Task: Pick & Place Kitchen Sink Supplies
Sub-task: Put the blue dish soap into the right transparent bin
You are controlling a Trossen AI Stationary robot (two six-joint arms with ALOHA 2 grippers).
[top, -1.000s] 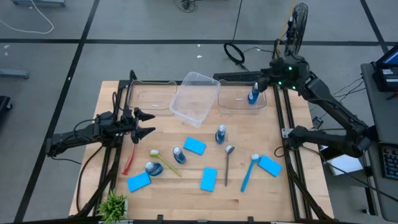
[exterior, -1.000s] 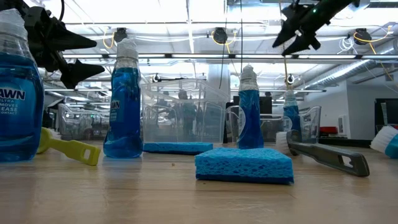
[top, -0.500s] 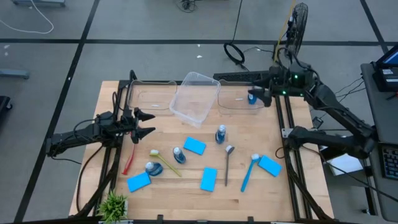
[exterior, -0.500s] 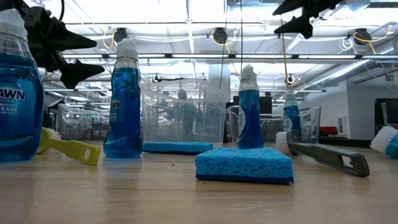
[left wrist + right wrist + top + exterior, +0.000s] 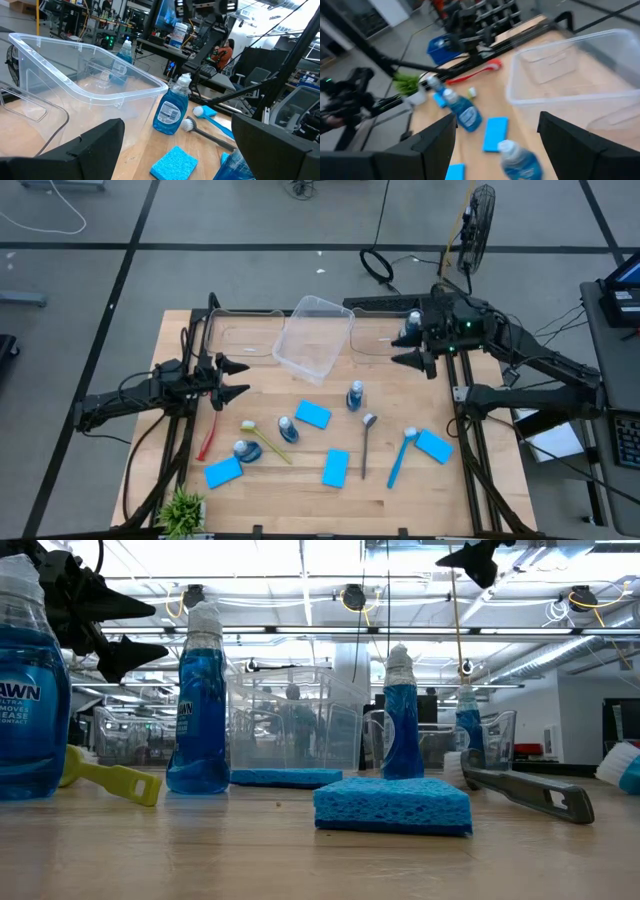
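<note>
Presently: right gripper (image 5: pixel 414 350) jaws wide and empty, hanging at far right beside the far-right clear bin (image 5: pixel 385 340), where one blue bottle (image 5: pixel 411 326) stands, probably just delivered. Left gripper (image 5: pixel 235 377) also spread wide, empty, parked at left edge. Remaining bottles (image 5: pixel 354 395), sponges (image 5: pixel 313 415), brushes (image 5: pixel 400 457) and spoon-like tool (image 5: pixel 366 442) scattered mid-table, awaiting pickup.

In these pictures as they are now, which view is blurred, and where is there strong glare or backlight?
Right wrist view: smeared all over, the blue bottle and clear bin soft-edged. Low view: bright ceiling lights behind, so the left tool shows only as a dark shape; the near bottle is fairly sharp. High view: even light, sharp. Left wrist view: fairly sharp.
</note>
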